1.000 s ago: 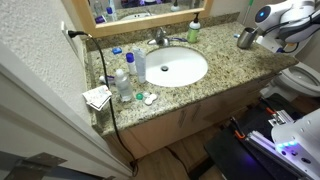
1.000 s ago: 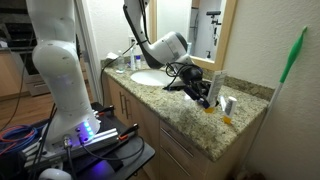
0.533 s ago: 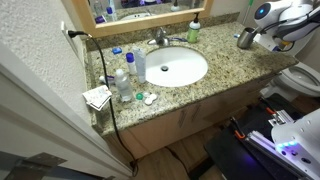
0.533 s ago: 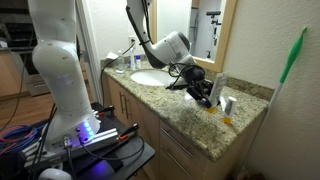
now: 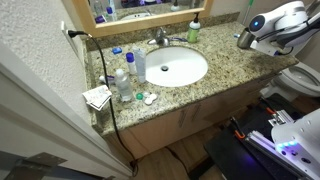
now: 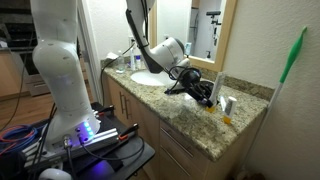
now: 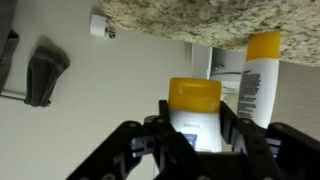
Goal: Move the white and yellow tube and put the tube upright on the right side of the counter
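While the gripper (image 6: 210,97) hangs at the right end of the counter (image 5: 215,62), I judge the task near completion.

1. Location. In an exterior view, the white and yellow tube (image 6: 228,105) stands upright near the counter's end, just beside the gripper. In the wrist view it appears between the fingers (image 7: 150,140), yellow end toward the granite.
2. Pincer state. The fingers flank the tube closely. I cannot tell whether the pads press on it or stand clear.
3. Remaining, as I judge it: confirm release, then back away without tipping the tube.

Count:
- one tube between the fingers
- one second white and yellow container (image 7: 262,75) beside it; whether tube or reflection, I cannot tell
- one sink (image 5: 172,68)
- one faucet (image 5: 160,38)
- one green bottle (image 5: 194,30)
- one clear bottle (image 5: 123,82)
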Controlling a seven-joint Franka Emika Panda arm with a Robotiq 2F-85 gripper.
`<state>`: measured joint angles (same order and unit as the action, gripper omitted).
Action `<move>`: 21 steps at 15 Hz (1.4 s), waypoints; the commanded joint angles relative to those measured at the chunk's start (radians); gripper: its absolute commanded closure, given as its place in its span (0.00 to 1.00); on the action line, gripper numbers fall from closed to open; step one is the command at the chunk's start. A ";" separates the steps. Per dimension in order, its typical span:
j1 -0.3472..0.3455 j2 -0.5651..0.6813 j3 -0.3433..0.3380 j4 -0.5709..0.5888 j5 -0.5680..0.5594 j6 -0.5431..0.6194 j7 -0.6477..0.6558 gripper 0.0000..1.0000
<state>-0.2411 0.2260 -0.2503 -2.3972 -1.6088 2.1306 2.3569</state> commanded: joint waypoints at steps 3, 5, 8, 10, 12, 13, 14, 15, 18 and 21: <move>-0.021 0.133 0.017 0.039 -0.188 -0.022 0.126 0.76; -0.029 0.177 0.026 0.058 -0.223 -0.017 0.187 0.76; -0.045 0.223 0.043 0.087 -0.243 0.005 0.261 0.76; -0.050 0.214 0.051 0.114 -0.221 0.023 0.237 0.76; -0.054 0.221 0.060 0.127 -0.222 0.032 0.243 0.76; -0.059 0.228 0.064 0.131 -0.225 0.049 0.244 0.76; -0.064 0.233 0.067 0.133 -0.225 0.065 0.244 0.76; -0.070 0.239 0.069 0.136 -0.222 0.088 0.244 0.76; -0.091 0.245 0.066 0.137 -0.218 0.154 0.242 0.76; -0.097 0.245 0.063 0.132 -0.225 0.167 0.240 0.76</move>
<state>-0.3072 0.4361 -0.2014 -2.2763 -1.8232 2.2526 2.6007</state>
